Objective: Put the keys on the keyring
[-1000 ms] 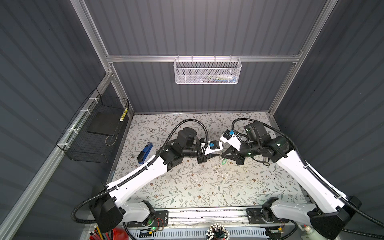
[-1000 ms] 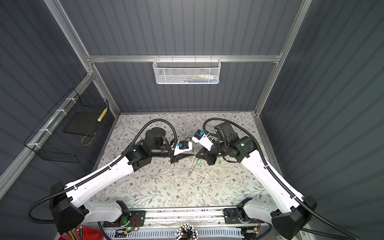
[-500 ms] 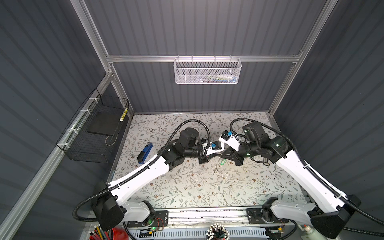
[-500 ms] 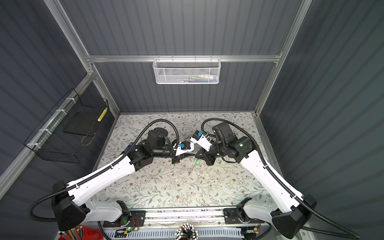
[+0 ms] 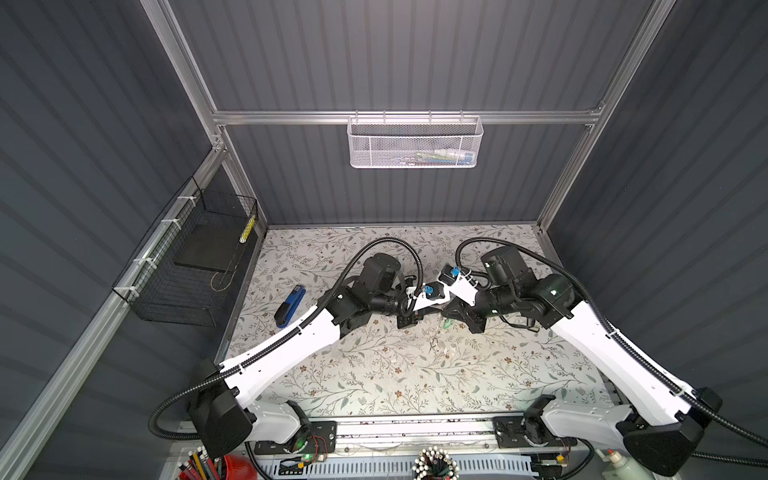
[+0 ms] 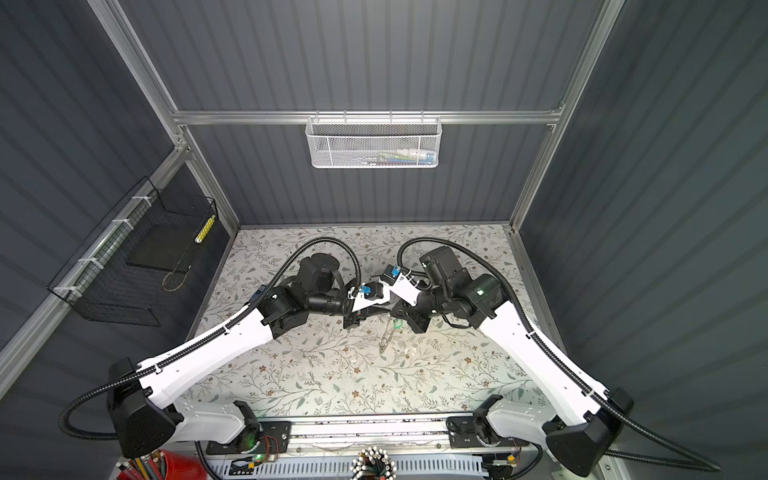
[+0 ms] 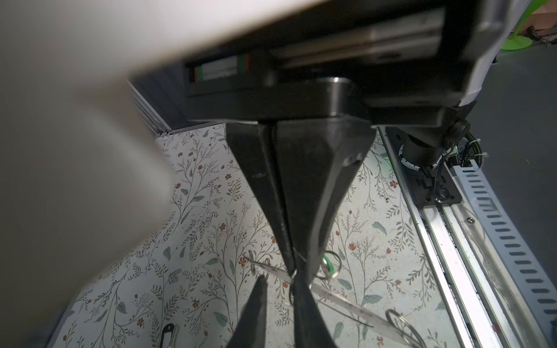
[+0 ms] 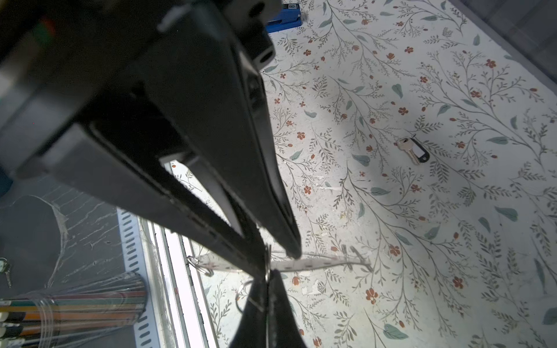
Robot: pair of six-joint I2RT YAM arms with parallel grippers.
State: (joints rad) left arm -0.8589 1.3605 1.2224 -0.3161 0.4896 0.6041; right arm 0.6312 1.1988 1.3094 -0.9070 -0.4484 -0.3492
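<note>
One silver key is lying on the counter, well apart from my right gripper, which is clenching the keyring by its rim; my left gripper is straddling that ring, jaws slightly parted.

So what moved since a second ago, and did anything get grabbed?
The left gripper and right gripper barely moved; their tips nearly meet, as they did before. I can't see anything newly grabbed or dropped; the right one is shut on the keyring. The blue stapler stayed put.
</note>
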